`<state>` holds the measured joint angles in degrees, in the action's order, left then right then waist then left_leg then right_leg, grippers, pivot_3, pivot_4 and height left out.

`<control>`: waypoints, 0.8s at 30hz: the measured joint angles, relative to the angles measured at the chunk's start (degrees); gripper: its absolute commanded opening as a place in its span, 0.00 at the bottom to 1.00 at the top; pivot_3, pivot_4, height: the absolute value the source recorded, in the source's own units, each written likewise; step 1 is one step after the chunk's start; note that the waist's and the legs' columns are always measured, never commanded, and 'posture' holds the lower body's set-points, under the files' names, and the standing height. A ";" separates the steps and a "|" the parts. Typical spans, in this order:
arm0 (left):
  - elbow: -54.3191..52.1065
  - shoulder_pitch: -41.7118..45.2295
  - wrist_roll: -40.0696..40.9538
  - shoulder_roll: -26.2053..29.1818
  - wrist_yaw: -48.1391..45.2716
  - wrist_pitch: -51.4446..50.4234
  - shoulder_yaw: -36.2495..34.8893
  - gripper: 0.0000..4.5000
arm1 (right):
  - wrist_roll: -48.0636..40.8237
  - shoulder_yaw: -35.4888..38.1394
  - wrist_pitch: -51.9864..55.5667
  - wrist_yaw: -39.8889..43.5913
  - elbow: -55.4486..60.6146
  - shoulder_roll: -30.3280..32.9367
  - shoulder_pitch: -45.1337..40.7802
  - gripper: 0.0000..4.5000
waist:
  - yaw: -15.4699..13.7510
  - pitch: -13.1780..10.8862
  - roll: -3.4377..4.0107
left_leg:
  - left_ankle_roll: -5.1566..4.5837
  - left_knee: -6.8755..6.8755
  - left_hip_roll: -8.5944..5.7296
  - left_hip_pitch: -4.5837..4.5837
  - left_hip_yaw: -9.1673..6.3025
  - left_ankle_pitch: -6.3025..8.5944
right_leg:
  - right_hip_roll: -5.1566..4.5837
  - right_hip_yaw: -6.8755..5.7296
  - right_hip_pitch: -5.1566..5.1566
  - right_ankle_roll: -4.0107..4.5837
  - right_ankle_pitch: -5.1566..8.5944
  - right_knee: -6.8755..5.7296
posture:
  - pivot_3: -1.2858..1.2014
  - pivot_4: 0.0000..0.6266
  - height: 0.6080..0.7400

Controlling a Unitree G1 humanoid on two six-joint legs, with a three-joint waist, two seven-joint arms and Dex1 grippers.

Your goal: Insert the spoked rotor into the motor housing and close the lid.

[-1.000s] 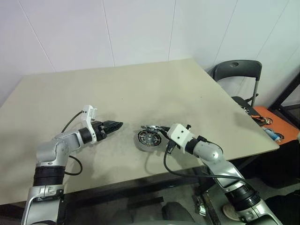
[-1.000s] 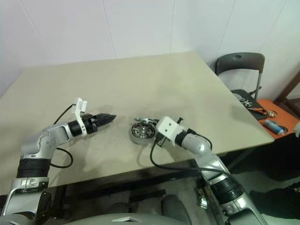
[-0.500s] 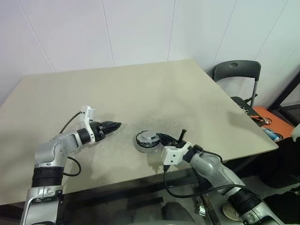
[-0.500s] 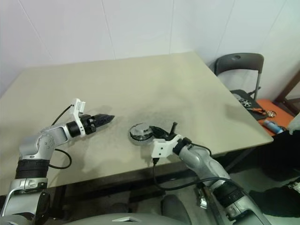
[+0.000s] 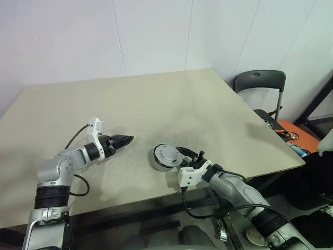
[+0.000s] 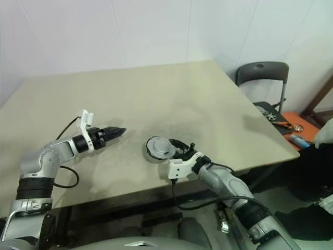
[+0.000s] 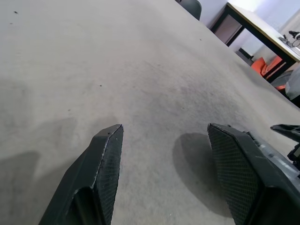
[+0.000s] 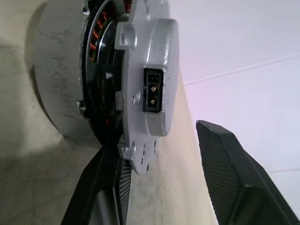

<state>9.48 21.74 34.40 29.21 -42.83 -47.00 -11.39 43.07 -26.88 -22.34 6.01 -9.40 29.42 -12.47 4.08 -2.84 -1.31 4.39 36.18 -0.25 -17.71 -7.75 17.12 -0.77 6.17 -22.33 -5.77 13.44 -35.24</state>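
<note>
The grey motor housing (image 5: 157, 162) sits near the table's front edge, its copper windings (image 8: 95, 36) showing in the right wrist view. The notched grey lid (image 5: 169, 153) lies on top of it, slightly tilted with a gap along one side. Beneath the lid, the spoked rotor is hidden. My right gripper (image 5: 190, 154) is just right of the housing and open. One of its fingers (image 8: 110, 187) is tucked under the lid's rim, while the other stands clear of it. To the left, my left gripper (image 5: 124, 139) hovers open and empty, its fingers (image 7: 107, 159) spread over bare table.
The beige table (image 5: 156, 99) stretches wide behind the housing, and its front edge is close to both arms. A dark chair (image 5: 257, 83) stands past the right corner, with an orange surface holding tools (image 5: 289, 134) beyond it.
My right gripper carried the lid down onto the housing, rolled its wrist and opened, letting the lid go. The left arm stayed still.
</note>
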 measured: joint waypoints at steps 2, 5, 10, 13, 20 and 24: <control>0.01 0.00 0.00 0.01 0.00 0.05 -0.22 0.68 | 1.24 -0.11 -1.74 -1.14 -0.64 1.51 -0.29 0.51 | -0.10 0.05 -0.07 | 0.01 0.00 -0.02 0.05 0.00 0.00 | -0.02 0.00 0.09 0.00 0.01 0.08 | 0.52 0.00 1.00; 0.00 0.00 0.00 0.00 0.00 0.11 -0.28 0.68 | 2.42 -0.16 -3.87 -2.71 -1.36 2.70 -0.74 0.51 | -0.03 0.08 -0.14 | 0.01 -0.04 -0.02 0.04 0.01 0.01 | -0.03 0.01 0.07 0.00 0.01 0.10 | 0.52 0.00 1.00; 0.00 0.00 0.00 -0.04 0.09 0.18 -0.32 0.68 | 3.94 -0.23 -8.25 -5.50 -3.95 3.96 -2.52 0.51 | 0.01 0.05 -0.12 | 0.00 -0.16 -0.02 0.01 0.00 0.00 | -0.01 0.01 -0.01 0.00 0.01 0.10 | 0.52 0.00 1.00; 0.00 0.00 0.01 -0.43 0.23 0.28 -0.44 0.68 | 3.96 -0.14 -10.00 -6.68 -6.77 4.21 -5.43 0.51 | 0.02 -0.06 -0.09 | 0.00 -0.06 -0.02 -0.05 0.01 0.00 | -0.02 0.03 -0.02 0.00 0.01 0.10 | 0.52 0.00 1.00; -0.02 -0.37 0.00 -1.50 0.72 0.64 -0.73 0.68 | 0.94 3.73 -13.82 -6.88 -8.69 8.28 -10.68 0.51 | -0.04 -0.19 -0.07 | 0.00 -0.08 -0.03 -0.59 -0.04 0.00 | -0.01 0.03 -0.55 0.02 -0.04 0.08 | 0.52 0.00 1.00; -0.07 -0.97 0.01 -2.07 0.92 1.14 -0.84 0.68 | -2.62 4.07 -19.56 -2.69 -4.90 13.30 -8.21 0.51 | -0.24 -0.19 -0.08 | -0.10 -0.07 -0.05 -0.69 -0.03 0.06 | -0.06 0.00 -0.60 0.12 -0.10 0.13 | 0.52 0.00 1.00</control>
<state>9.41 20.77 34.41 27.13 -41.92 -45.86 -12.23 40.44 -22.80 -41.90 3.32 -14.29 42.73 -20.68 3.83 -3.02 -1.39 4.29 36.10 -0.30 -18.40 -7.79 17.17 -0.83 6.17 -22.93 -5.65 13.34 -35.11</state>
